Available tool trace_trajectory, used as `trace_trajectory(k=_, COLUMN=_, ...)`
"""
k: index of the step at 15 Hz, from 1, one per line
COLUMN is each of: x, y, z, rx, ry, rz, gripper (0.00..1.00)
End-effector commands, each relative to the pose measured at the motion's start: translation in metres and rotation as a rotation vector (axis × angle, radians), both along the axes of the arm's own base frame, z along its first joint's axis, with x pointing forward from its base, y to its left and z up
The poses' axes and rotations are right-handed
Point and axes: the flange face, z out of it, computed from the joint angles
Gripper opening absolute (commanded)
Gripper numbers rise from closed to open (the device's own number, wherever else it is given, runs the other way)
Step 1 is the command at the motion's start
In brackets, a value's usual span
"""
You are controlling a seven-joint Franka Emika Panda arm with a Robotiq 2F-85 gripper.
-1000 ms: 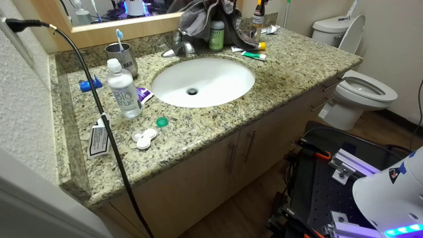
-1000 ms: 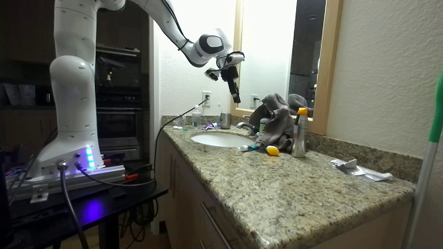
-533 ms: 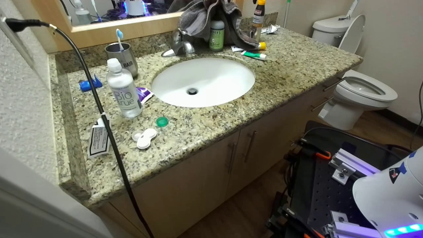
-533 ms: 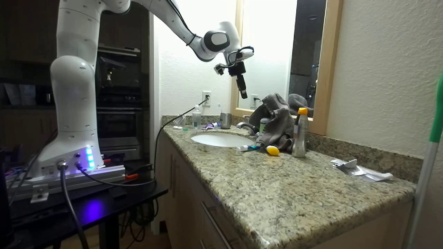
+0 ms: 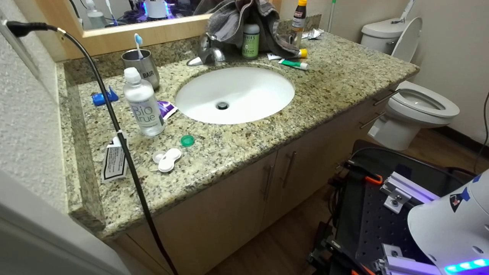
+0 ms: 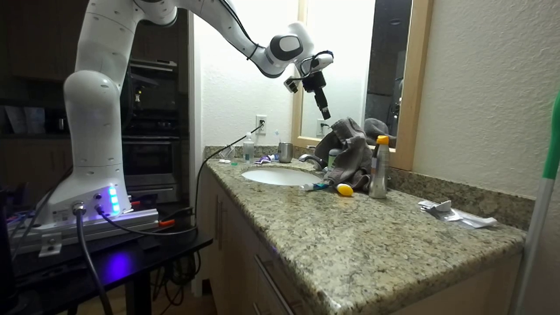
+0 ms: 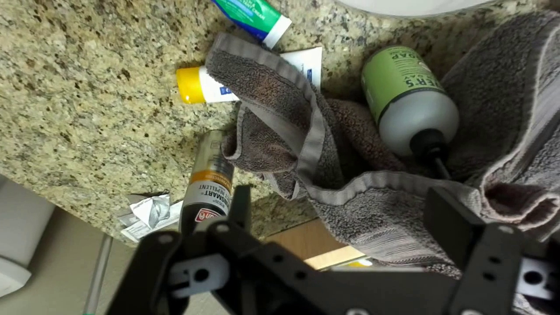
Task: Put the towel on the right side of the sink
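Note:
The grey towel lies bunched behind the sink, over the faucet area and around the green soap bottle. In an exterior view the towel hangs in folds beside the faucet. My gripper is just above and beside the towel's top, pointing down. In the wrist view the gripper is open, with towel showing between and beyond its fingers. Nothing is held. The soap bottle shows amid the folds. The gripper is out of view in an exterior view.
A spray bottle stands against the towel's side. A yellow-capped tube is partly under the towel, beside a green tube. The mirror is close behind the gripper. A metal cup and clear bottle stand across the sink.
In an exterior view the arm has moved right and slightly up, bringing the gripper over from beside the mirror frame to near the towel's top. The towel has not moved.

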Motion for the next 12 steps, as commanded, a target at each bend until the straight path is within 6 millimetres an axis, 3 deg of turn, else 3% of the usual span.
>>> trace_trajectory(k=1, x=0.014, y=-0.008, z=-0.001, rx=0.109, ry=0.041, rz=0.144, gripper=1.0)
trace_trajectory(k=4, x=0.023, y=-0.032, z=0.002, rx=0.232, ry=0.136, rz=0.197, gripper=1.0)
trace_trajectory(k=6, x=0.028, y=-0.039, z=0.009, rx=0.217, ry=0.234, rz=0.064, gripper=1.0)
trace_trajectory(k=7, x=0.015, y=-0.028, z=0.007, rx=0.224, ry=0.171, rz=0.13, gripper=1.0)
trace_trajectory(k=10, x=0.025, y=-0.037, z=0.009, rx=0.22, ry=0.211, rz=0.08, gripper=1.0)
trace_trajectory(k=12, x=0.024, y=-0.036, z=-0.005, rx=0.244, ry=0.223, rz=0.149, gripper=1.0)
